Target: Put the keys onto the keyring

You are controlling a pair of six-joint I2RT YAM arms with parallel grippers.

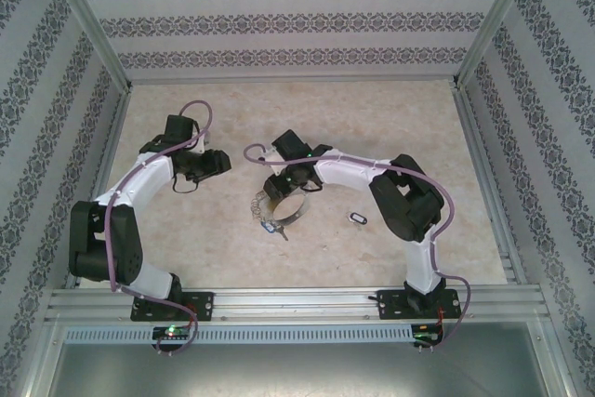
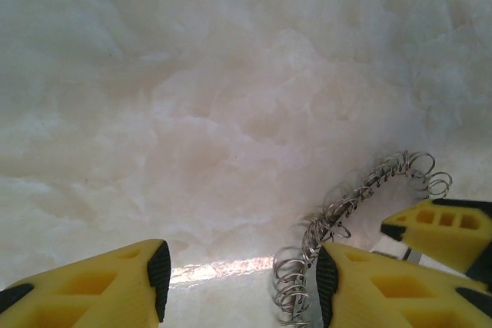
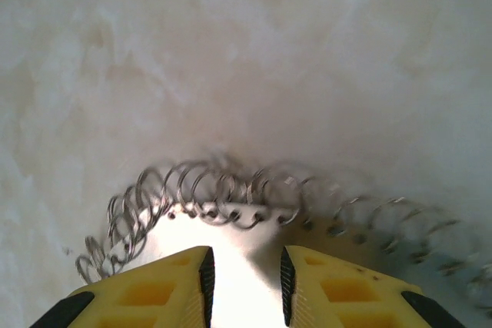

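Right pincer (image 3: pixel 246 270) part open at large silvery metal keyring (image 3: pixel 231 217) fringed with loops; left pincer (image 2: pixel 242 278) spread, empty; black-and-white oval-headed key (image 1: pixel 356 218) lies loose on marbled surface (image 1: pixel 186 230), unthreaded.

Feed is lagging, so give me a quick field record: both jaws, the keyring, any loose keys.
keyring: near the middle of the table; metal band fringed with small wire rings
loose key: black-and-white head, lying flat to the right of the keyring, untouched
left gripper: jaws open, mostly bare table between them, ring fringe just inside one finger
right gripper: jaws part open at the keyring's band
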